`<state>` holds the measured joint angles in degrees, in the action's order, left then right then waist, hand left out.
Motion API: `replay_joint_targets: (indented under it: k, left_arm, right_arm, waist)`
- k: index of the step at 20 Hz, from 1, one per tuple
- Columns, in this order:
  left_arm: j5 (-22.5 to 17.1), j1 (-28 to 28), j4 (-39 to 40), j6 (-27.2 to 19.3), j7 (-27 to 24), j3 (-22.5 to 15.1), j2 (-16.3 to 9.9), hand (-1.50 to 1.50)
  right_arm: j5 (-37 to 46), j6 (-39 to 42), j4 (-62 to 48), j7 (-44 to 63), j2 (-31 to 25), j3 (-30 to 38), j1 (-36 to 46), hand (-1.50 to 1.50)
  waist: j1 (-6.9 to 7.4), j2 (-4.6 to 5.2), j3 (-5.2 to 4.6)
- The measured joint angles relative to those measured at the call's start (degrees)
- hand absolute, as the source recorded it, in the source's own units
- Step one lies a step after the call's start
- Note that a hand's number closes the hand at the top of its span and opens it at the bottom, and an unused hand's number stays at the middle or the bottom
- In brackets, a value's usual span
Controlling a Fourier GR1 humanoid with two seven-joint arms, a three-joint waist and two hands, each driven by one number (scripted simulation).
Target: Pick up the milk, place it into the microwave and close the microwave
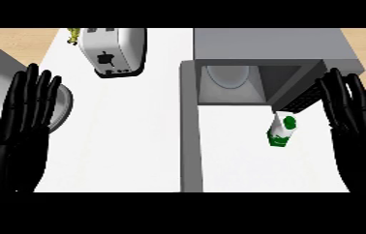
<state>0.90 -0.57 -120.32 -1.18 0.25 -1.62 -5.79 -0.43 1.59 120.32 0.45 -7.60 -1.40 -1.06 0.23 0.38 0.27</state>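
A small white milk carton (282, 130) with green markings stands on the white counter, just in front of the microwave's opening. The grey microwave (274, 44) sits at the back right with its door (190, 126) swung open toward me along the left side; a white turntable (229, 77) shows inside. My right hand (344, 105) is open, fingers up, at the right edge, a little right of the carton and apart from it. At the left edge my left hand (27, 107) rests open, fingers up.
A white toaster (113, 49) stands at the back left of the counter (121, 146). A grey round plate (61, 106) lies partly behind my left hand. A small yellow-green object (73, 35) sits at the far back left.
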Motion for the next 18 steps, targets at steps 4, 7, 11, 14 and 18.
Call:
replay_joint_targets:
  k: [4, 7, 11, 14, 18]
  left_arm:
    - [-0.87, 1.26, 2.33, 0.71, -0.37, 0.90, -0.10, -1.50]
    - [-4.10, 0.94, 2.69, 1.20, 1.39, 1.23, 0.88, -1.50]
    - [-9.91, -2.24, 2.59, 0.99, 2.53, 1.48, 3.75, -1.50]
    - [-13.99, -6.23, 1.00, 2.82, 2.18, 3.04, 3.84, -1.50]
    - [-15.91, -11.01, 1.44, 5.46, -1.33, 3.59, 4.58, -1.50]
  right_arm:
    - [-0.04, -1.92, -1.87, 8.39, -1.30, 3.25, 4.63, -1.50]
    - [0.43, -4.23, -4.88, 16.44, -2.03, 5.42, 7.54, -1.50]
    - [-1.91, -4.53, -7.22, 25.90, -3.35, 7.37, 9.99, -1.50]
    - [-2.06, -5.37, -7.50, 30.13, -3.39, 7.64, 11.12, -1.50]
    - [-1.42, -6.08, -8.41, 31.89, -2.83, 7.70, 10.68, -1.50]
  waist:
    - [-0.07, -0.19, -0.20]
    - [0.15, -0.17, -0.32]
    - [0.29, -0.29, -0.34]
    - [0.28, -0.39, -0.32]
    - [0.13, -0.42, -0.30]
